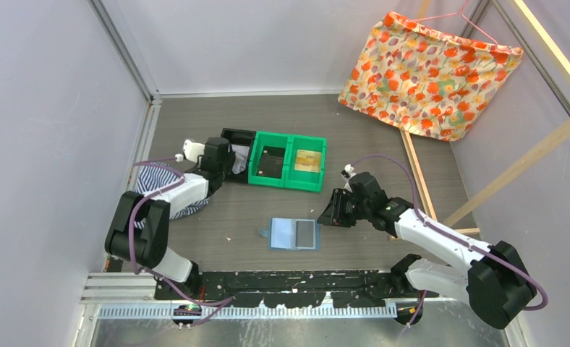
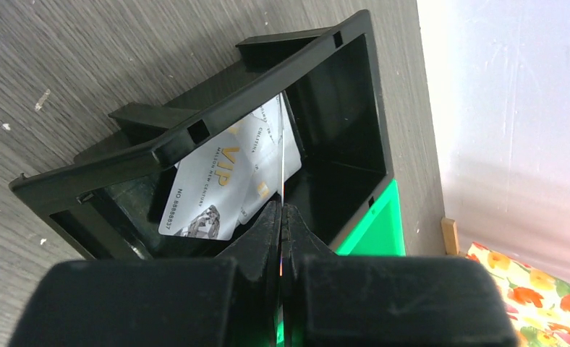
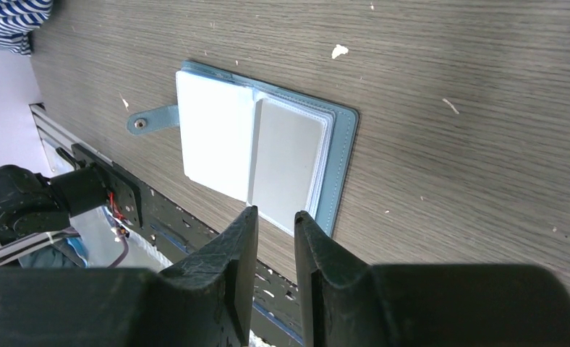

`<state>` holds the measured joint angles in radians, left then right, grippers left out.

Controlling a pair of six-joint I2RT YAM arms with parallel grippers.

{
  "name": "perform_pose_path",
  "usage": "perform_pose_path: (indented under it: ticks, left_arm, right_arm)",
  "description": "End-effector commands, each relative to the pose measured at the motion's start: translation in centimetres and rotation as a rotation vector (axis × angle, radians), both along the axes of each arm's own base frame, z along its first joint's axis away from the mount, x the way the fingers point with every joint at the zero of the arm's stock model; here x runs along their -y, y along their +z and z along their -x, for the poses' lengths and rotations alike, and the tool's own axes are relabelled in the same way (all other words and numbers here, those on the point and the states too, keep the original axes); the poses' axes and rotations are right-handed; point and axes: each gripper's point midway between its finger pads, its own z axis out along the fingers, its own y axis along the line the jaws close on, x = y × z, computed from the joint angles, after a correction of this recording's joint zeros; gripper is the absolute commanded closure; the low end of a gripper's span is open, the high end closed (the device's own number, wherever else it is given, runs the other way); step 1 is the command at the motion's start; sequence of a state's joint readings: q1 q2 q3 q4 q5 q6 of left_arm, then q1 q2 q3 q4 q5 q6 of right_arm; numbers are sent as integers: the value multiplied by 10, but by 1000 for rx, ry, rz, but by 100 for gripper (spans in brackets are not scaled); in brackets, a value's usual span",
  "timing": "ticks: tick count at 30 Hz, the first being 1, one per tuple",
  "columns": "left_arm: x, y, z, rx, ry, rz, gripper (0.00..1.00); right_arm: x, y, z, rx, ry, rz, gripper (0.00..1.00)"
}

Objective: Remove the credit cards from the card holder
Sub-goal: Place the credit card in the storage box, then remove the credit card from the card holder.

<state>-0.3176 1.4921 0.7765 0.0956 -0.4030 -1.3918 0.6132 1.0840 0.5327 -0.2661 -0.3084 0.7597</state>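
L claw pinches a card over black bin, cards already inside. R claw half-spread, empty, by card holder; prob. more left.

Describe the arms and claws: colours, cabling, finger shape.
Left arm and right arm match: white links, black joint housings, looping purple cable. Left claw and right claw: matte black, two wedge-shaped fingers.

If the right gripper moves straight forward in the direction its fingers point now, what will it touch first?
Most likely the open card holder: the right gripper, jaws slightly apart and empty, aims at its nearest edge. Depth is unclear, so it might touch the table just before it.
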Motion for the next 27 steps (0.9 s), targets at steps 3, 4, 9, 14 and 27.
perform_pose_path:
  ticks: [3, 4, 9, 14, 27]
  left_arm:
    - [5, 2, -17, 49, 40, 48, 100]
    - [5, -1, -16, 40, 40, 42, 100]
    - [8, -6, -10, 14, 24, 23, 66]
    - [5, 9, 15, -75, -34, -46, 32]
    - [82, 84, 142, -69, -799, -69, 41]
  right_arm:
    - [3, 7, -2, 24, -41, -16, 69]
    - [3, 7, -2, 23, -40, -17, 69]
    - [-1, 7, -4, 20, -24, -23, 69]
    - [-5, 11, -9, 31, -10, -20, 68]
    - [-7, 15, -18, 71, -55, 0, 64]
